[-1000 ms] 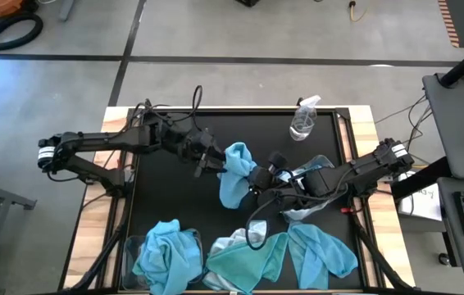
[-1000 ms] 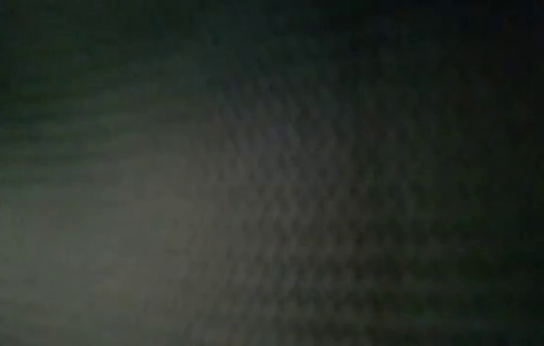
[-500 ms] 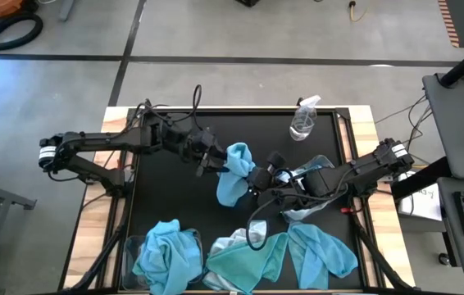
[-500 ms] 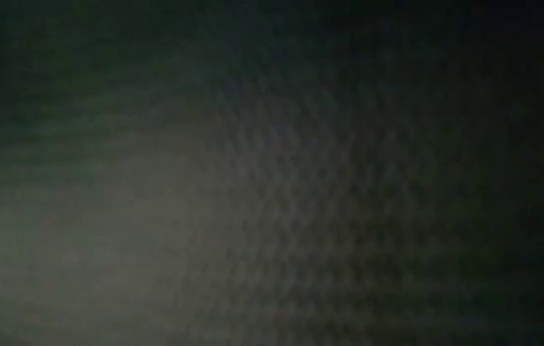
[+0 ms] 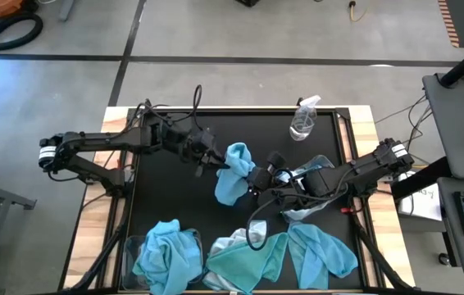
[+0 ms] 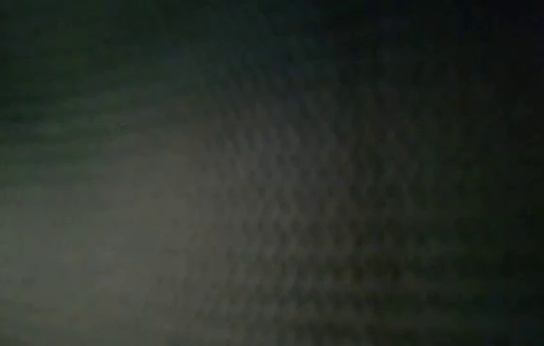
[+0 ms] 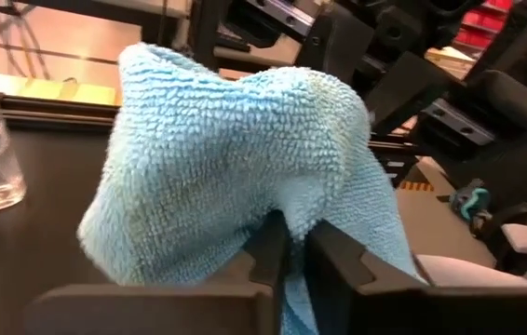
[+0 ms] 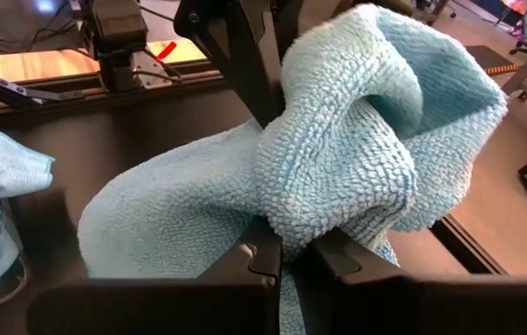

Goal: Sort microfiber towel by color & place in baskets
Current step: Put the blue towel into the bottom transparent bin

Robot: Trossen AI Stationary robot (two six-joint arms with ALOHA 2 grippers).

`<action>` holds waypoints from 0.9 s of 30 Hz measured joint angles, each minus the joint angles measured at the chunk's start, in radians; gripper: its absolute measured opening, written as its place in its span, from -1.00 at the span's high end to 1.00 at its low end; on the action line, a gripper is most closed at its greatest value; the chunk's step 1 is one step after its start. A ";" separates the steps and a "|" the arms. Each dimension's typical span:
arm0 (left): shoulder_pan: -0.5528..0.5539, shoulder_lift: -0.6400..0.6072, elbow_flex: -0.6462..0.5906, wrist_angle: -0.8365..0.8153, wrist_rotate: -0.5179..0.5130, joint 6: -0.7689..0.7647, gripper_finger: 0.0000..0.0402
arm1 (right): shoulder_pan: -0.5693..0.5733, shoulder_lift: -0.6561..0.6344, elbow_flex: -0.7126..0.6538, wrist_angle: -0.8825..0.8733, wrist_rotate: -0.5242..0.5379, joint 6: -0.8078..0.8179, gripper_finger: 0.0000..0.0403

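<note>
Both end effectors, left (image 5: 212,164) and right (image 5: 251,182), clench one fluffy sky-blue microfiber towel (image 5: 232,173) above the counter (image 5: 166,197); pulling apart could stretch it or jerk it loose.

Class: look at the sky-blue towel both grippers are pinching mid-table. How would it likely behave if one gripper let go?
The towel is probably floppy: it sags in folds between the left gripper and right gripper. Released at one end, it would likely dangle. Its looped pile looks grippy, so slipping seems unlikely.
</note>
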 joint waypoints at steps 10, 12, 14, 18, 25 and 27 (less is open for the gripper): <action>0.000 0.000 0.000 0.000 0.010 0.000 0.99 | 0.000 0.000 0.000 0.000 0.003 -0.010 0.94; 0.000 0.000 0.000 0.000 0.010 0.000 0.99 | 0.000 0.000 0.000 -0.001 0.003 -0.012 0.90; 0.000 0.000 0.000 0.000 0.010 -0.001 0.99 | 0.000 0.000 0.000 -0.005 0.003 -0.019 0.84; 0.000 0.000 0.000 -0.001 0.010 -0.005 1.00 | 0.000 0.000 0.000 -0.011 0.003 -0.018 0.65; 0.000 0.000 0.000 -0.001 0.011 -0.027 1.00 | 0.000 0.000 0.000 -0.011 0.003 -0.018 0.31; 0.000 -0.001 0.000 -0.001 0.011 -0.031 1.00 | 0.000 0.000 0.000 -0.012 0.003 -0.017 0.24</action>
